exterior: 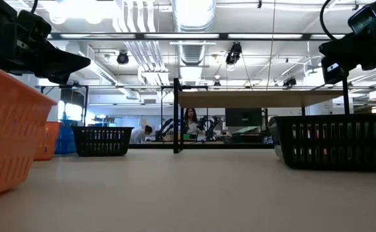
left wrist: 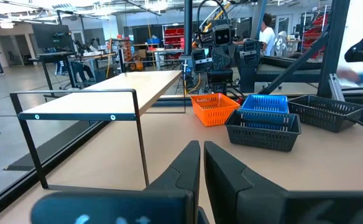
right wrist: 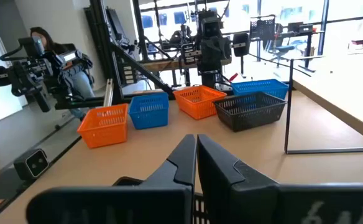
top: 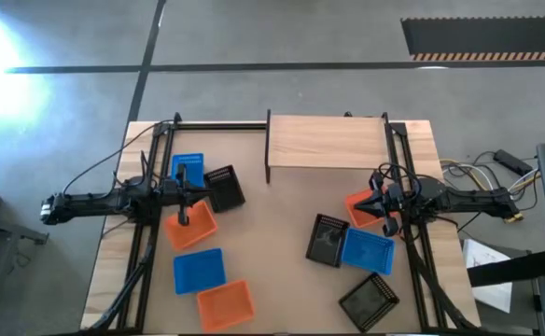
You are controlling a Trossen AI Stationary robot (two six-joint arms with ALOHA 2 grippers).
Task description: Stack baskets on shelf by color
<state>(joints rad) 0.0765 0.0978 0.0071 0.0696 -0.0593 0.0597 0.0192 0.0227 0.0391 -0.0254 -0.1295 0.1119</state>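
Nine baskets: all on the tabletop (top: 272,280), none on the shelf (top: 327,142) yet, so I'd say the job's barely started.
Shelf: bare plank at the far edge of the table, between the two arms.
Left cluster: blue basket (top: 188,168) and black basket (top: 224,187) nearest the shelf, an orange basket (top: 194,228) just under the arm, then another blue one (top: 199,270) and an orange one (top: 226,303) toward the near edge.
Right cluster: an orange basket (top: 359,205) under the arm, a blue basket (top: 367,250) that seems to overlap a black basket (top: 328,239), and one more black basket (top: 369,301) near the corner.
Left gripper (top: 183,218): hanging over that orange basket, fingers pressed together, holding nothing.
Right gripper (top: 390,224): parked by its orange and blue baskets, fingers also closed up and empty.
Risk, as I see it: both need to open before grabbing a rim, or they'll just shove a basket along.
Other risk: thin mesh walls could slip or tilt in a pinch, and the overlapping blue and black pair could drag each other.
Also: both arms share one shelf, so they could bump there.
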